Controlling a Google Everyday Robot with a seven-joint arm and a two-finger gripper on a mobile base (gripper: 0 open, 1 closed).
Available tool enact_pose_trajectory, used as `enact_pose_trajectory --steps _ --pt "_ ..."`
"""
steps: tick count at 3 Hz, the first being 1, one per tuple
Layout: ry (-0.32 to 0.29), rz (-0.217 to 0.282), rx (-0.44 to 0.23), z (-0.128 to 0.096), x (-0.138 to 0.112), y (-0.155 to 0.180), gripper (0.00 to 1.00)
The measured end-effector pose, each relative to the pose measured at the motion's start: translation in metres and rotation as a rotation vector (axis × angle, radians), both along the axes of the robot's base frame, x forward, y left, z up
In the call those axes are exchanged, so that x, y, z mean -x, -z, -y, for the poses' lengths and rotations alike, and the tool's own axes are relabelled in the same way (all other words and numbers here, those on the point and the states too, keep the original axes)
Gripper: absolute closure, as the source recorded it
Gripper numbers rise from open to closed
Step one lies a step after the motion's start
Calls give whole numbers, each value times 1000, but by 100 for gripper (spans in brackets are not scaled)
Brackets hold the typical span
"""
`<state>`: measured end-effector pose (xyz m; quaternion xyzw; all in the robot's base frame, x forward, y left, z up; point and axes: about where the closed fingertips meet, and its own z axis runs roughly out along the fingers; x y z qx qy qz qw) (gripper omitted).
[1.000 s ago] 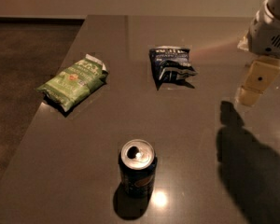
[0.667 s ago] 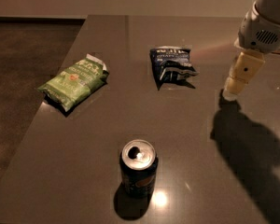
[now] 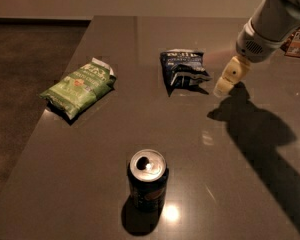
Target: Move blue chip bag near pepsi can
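The gripper (image 3: 226, 83) moves leftward across the table (image 3: 115, 134), away from the right edge and toward the blue chip bag (image 3: 182, 70). A second ago it hung well apart from the bag; now it is just beside the bag's right side, low over the tabletop. The arm (image 3: 270, 24) stretches farther in from the upper right and leans more steeply. Its shadow (image 3: 255, 126) slides left with it, now reaching close to the bag's lower right corner.

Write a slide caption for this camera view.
Robot gripper close beside the blue chip bag on a dark table; pepsi can upright nearer the camera, green chip bag lying apart.
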<state>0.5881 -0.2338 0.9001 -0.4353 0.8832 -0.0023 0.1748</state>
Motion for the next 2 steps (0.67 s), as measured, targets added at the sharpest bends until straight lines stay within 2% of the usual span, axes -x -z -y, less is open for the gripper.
enact_pose_trajectory --steps 1,2 --pt "87 46 -46 -12 -29 13 0" --pt "143 82 -84 -25 -55 20 0"
